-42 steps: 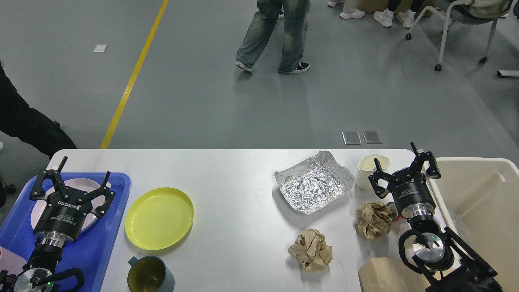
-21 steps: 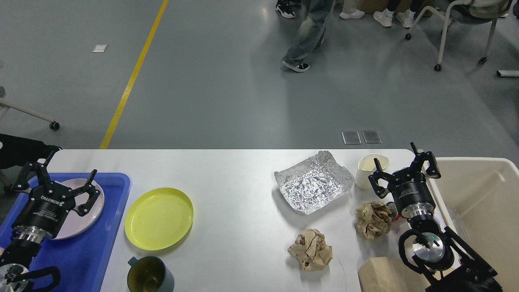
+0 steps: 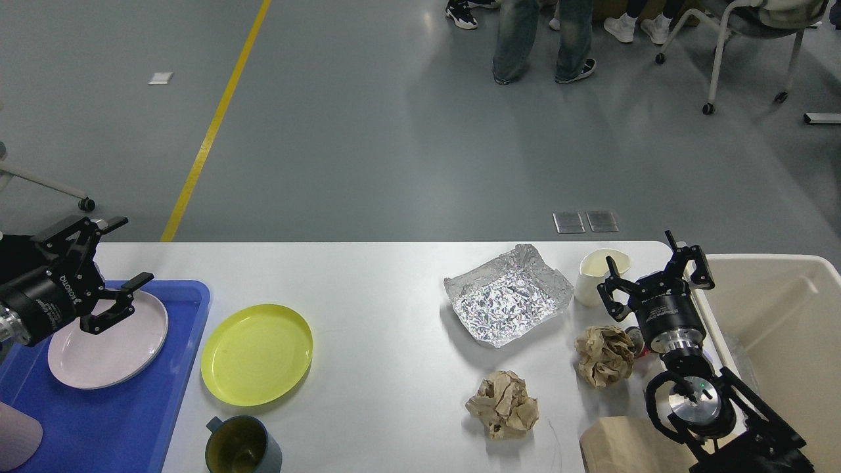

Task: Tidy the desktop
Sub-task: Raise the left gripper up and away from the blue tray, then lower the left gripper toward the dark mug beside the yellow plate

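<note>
Over the last second our left gripper (image 3: 105, 269) has swung away from above the pink plate (image 3: 108, 339) toward the left edge of the view; it now sits beside the far left corner of the blue tray (image 3: 164, 394), fingers spread apart and holding nothing. The plate lies flat in the tray, uncovered, so we judge that placement done and the left arm free for the next dish. Our right gripper (image 3: 654, 276) has not moved across the three frames: it hangs with fingers apart and empty, just beside the white cup (image 3: 594, 276) and near the rim of the beige bin (image 3: 769, 263). The desktop (image 3: 381, 276), the wide white tabletop between tray and bin, still carries the yellow plate (image 3: 257, 353) just right of the tray, a grey mug (image 3: 242, 447) at the near edge, a foil sheet (image 3: 509, 302), two crumpled brown paper balls (image 3: 502, 404) (image 3: 604, 355) and a brown paper bag (image 3: 624, 447) at the near right. We estimate tidying is at an early stage; the yellow plate looks the nearest candidate for the left arm, the paper for the right.
</note>
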